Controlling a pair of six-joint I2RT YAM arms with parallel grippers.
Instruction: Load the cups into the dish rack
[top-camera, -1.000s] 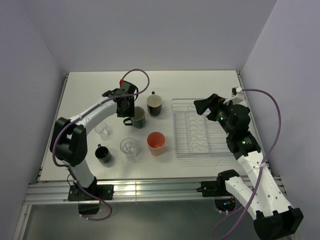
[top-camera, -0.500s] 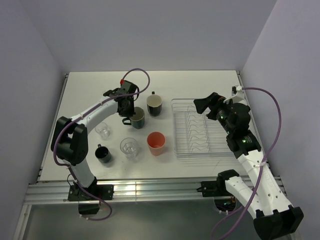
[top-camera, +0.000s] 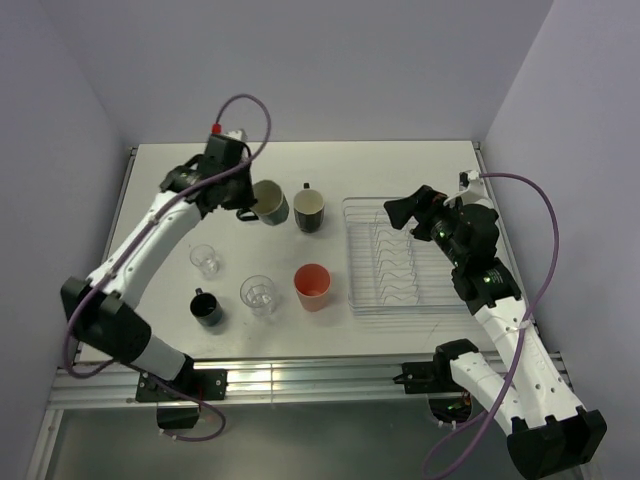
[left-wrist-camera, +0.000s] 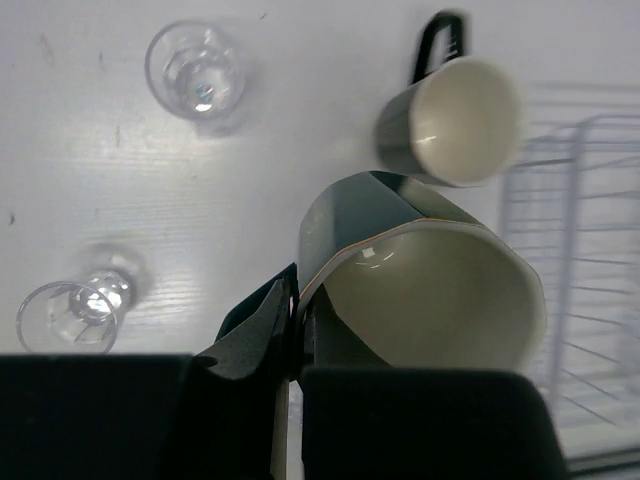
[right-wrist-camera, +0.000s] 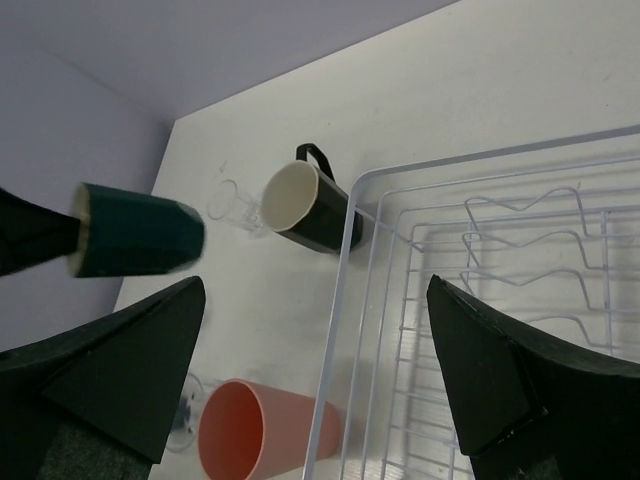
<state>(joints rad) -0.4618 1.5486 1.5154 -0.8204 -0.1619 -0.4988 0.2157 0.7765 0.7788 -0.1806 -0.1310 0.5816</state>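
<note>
My left gripper (top-camera: 248, 208) is shut on the rim of the dark green mug (top-camera: 270, 204) and holds it tilted above the table; in the left wrist view the gripper (left-wrist-camera: 297, 300) pinches the mug's wall (left-wrist-camera: 420, 290). The cream-lined mug (top-camera: 309, 210) stands just left of the dish rack (top-camera: 395, 258). The salmon cup (top-camera: 312, 286), two clear tumblers (top-camera: 207, 260) (top-camera: 258, 294) and the black mug (top-camera: 207, 307) stand on the table. My right gripper (top-camera: 405, 212) is wide open and empty over the rack's far left corner (right-wrist-camera: 320, 380).
The rack (right-wrist-camera: 480, 300) holds no cups; its wire prongs stand upright. The walls close in the table on the left, back and right. The right wrist view shows the held green mug (right-wrist-camera: 135, 240) in the air to the left.
My left gripper has lifted the dark green mug off the table and raised it toward the back left. The right arm has stayed still.
</note>
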